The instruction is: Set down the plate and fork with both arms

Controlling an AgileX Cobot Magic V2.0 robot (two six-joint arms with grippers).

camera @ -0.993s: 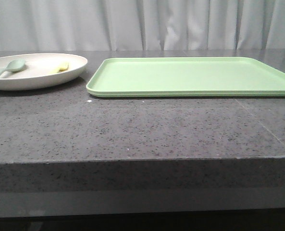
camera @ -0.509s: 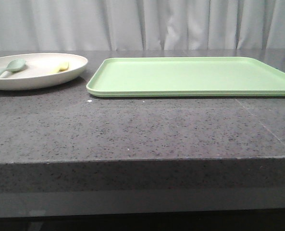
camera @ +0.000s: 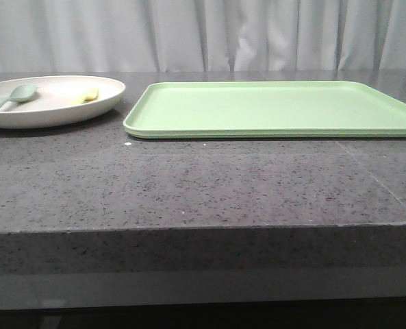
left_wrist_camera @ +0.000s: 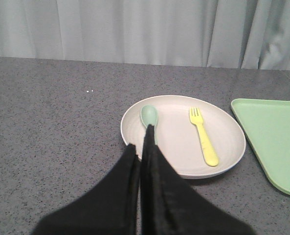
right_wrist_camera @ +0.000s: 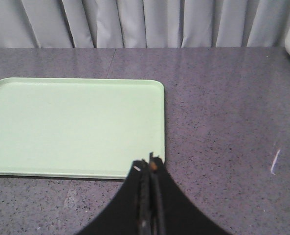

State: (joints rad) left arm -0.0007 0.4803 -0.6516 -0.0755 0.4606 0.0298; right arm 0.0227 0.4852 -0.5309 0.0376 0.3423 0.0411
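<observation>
The cream-white plate (camera: 59, 108) sits at the table's far left; it also shows in the left wrist view (left_wrist_camera: 184, 161). The yellow fork (camera: 88, 95) lies in it, seen clearly in the left wrist view (left_wrist_camera: 203, 138), beside a pale green spoon (left_wrist_camera: 149, 116). My left gripper (left_wrist_camera: 141, 141) is shut and empty, high above the table, short of the plate. My right gripper (right_wrist_camera: 150, 164) is shut and empty, high above the table, short of the light-green tray (right_wrist_camera: 71, 127). Neither gripper shows in the front view.
The light-green tray (camera: 278, 108) lies right of the plate on the dark speckled table (camera: 189, 185). Grey curtains hang behind. The table's front edge (camera: 189, 229) runs across the front view.
</observation>
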